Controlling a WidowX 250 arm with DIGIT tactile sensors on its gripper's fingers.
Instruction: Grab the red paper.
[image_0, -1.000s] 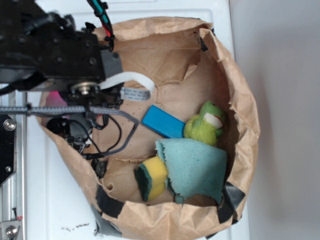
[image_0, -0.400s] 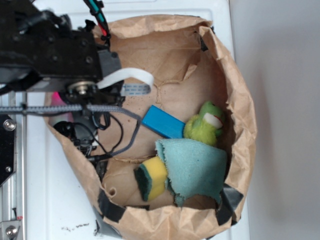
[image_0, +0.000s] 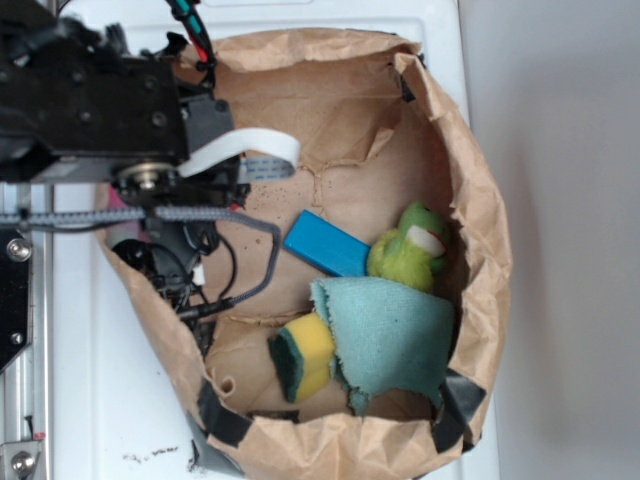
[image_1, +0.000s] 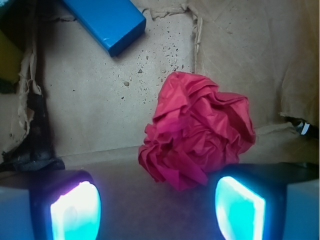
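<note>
The end effector (image_1: 157, 210) stood wide open and empty before the red paper (image_1: 197, 136), a light, crushable ball best pinched across its crumpled middle.

You will find no legible text, label, brand, number or sign in either view. The brown paper bag (image_0: 480, 200), the blue block (image_0: 325, 243), the green plush toy (image_0: 410, 250) and the red paper (image_1: 195, 135) carry no print. The dark specks on the white surface (image_0: 150, 458) near the bag's lower left are too small to read as characters.
</note>
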